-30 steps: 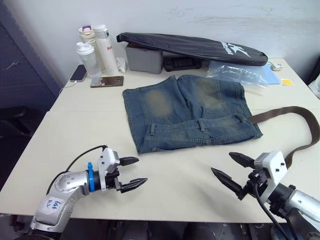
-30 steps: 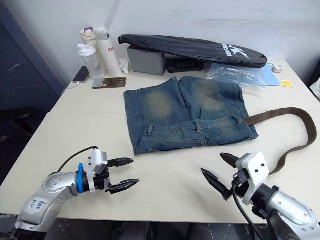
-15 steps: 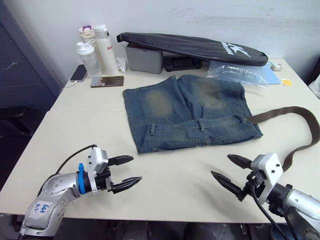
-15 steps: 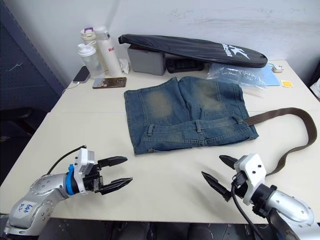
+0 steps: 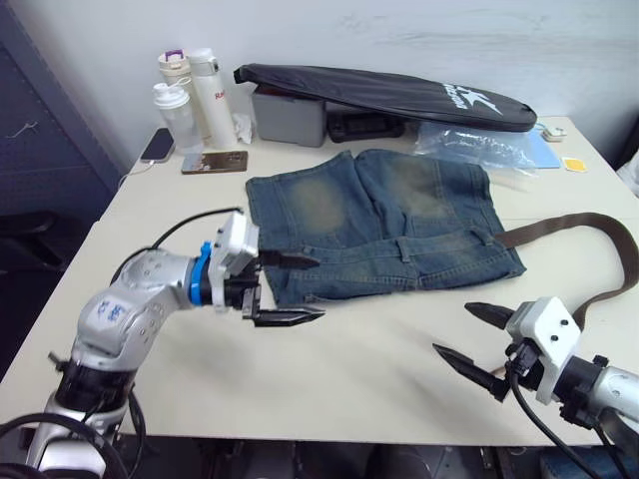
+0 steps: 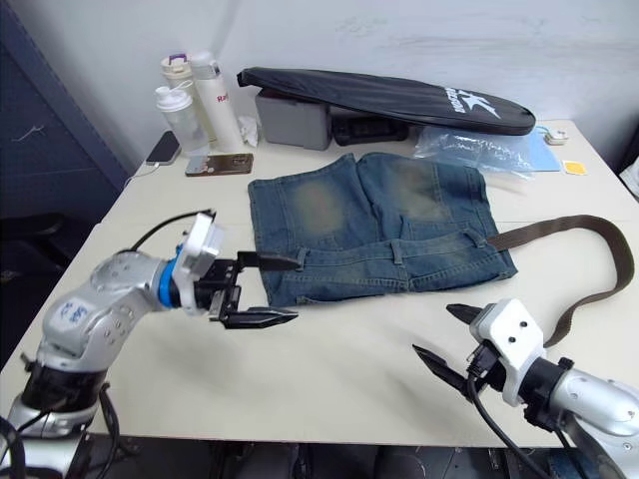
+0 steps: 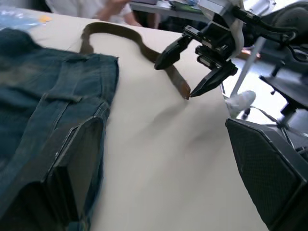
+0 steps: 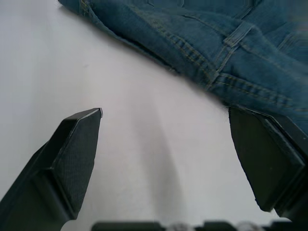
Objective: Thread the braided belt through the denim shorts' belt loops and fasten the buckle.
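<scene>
The denim shorts (image 5: 379, 225) lie flat mid-table with the waistband toward me; belt loops (image 5: 403, 247) show along that near edge. The braided belt (image 5: 559, 226) leaves the waistband's right end, curves around the table's right side and ends near my right arm (image 7: 179, 85). I cannot make out the buckle. My left gripper (image 5: 318, 287) is open at the waistband's left corner, one finger over the denim, the other over the table. My right gripper (image 5: 454, 329) is open above bare table in front of the shorts' right side, holding nothing.
At the back stand bottles (image 5: 185, 100), a phone (image 5: 213, 162), a grey box (image 5: 290, 115), a long black bag (image 5: 389, 92) and a clear plastic bag (image 5: 479, 148). A small yellow item (image 5: 572, 164) lies far right. Black cables trail from both wrists.
My left gripper rose from the table's front edge and moved forward-right to the shorts' waistband corner, staying open. My right gripper drifted slightly right and back, still open.
</scene>
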Motion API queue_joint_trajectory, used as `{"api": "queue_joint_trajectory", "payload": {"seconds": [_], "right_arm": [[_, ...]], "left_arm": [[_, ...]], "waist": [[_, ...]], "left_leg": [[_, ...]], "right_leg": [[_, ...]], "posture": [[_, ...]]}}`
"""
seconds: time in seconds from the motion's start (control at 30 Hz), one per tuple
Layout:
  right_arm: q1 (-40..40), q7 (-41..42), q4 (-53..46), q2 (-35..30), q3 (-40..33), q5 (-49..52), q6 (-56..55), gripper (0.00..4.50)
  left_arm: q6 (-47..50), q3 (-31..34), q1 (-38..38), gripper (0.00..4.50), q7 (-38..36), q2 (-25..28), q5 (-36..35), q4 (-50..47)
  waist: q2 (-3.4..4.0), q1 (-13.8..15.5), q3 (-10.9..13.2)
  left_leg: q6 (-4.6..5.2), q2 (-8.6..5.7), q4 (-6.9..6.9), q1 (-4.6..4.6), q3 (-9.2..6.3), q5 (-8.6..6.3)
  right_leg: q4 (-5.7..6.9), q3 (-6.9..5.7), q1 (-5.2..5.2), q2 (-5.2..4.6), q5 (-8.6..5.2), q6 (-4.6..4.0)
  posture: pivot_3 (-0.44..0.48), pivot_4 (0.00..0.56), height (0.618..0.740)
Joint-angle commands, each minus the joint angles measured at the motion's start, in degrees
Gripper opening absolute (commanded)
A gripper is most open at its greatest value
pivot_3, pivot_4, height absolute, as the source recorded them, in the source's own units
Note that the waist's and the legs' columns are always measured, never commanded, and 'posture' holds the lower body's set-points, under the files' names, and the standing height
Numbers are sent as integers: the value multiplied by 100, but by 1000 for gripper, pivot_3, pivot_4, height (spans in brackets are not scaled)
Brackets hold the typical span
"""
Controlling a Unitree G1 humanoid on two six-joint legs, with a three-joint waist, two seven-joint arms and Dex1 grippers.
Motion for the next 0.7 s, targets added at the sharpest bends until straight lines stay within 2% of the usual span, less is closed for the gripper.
{"api": "queue_joint_trajectory", "payload": {"seconds": [0.03, 0.17, 0.27, 0.4, 0.5, 0.6, 0.7], "right_arm": [[-14, -173, -601, -152, -458, 382, 468, 4500], [9, -350, -780, -322, -873, 639, 1068, 4500], [-10, -184, -601, -530, -1283, 705, 1269, 4500], [237, 685, -89, -1265, -1727, 300, 1220, 4500], [507, 1378, 462, -1744, -1818, -262, 837, 4500], [944, 2231, 1415, -2299, -1659, -1231, -71, 4500], [875, 2737, 2122, -2567, -1268, -1568, -754, 4500]], "left_arm": [[-229, -544, -540, 4485, -311, 54, 628, 435], [-551, -854, -957, 4485, -498, -206, 989, 924], [-634, -910, -1054, 4485, -466, -414, 1135, 1130], [-635, -978, -896, 4485, -409, -539, 1218, 916], [-593, -1008, -730, 4485, -336, -591, 1256, 692], [-503, -980, -487, 4485, -139, -719, 1219, 382], [-294, -960, -259, 4485, 34, -753, 1180, 67]], "waist": [[0, -9, 0], [-2, 6, 1], [-2, 11, 1], [-2, 9, 2], [-6, 9, 2], [-6, 9, 3], [-8, 6, 3]], "left_leg": [[-1, 0, 1, -1, 0, 0], [-4, 19, 9, -3, -5, 2], [-4, 18, 10, -4, -2, 2], [-3, 14, 8, -4, -2, 2], [2, 11, 5, -2, 0, 4], [13, 9, 3, -1, 2, 10], [15, 11, 1, 0, 8, 11]], "right_leg": [[1, 1, -4, 13, 0, 0], [-1, 25, -8, 33, 0, 0], [-4, 33, -10, 34, 0, 0], [-7, 35, -9, 33, 0, -1], [-13, 33, -5, 37, 0, 0], [-18, 36, -5, 34, 0, 0], [-42, 34, -2, 34, 2, 5]], "posture": [[0, 150, 622], [0, 150, 622], [0, 150, 622], [0, 150, 622], [0, 150, 622], [0, 150, 622], [0, 150, 622]]}}
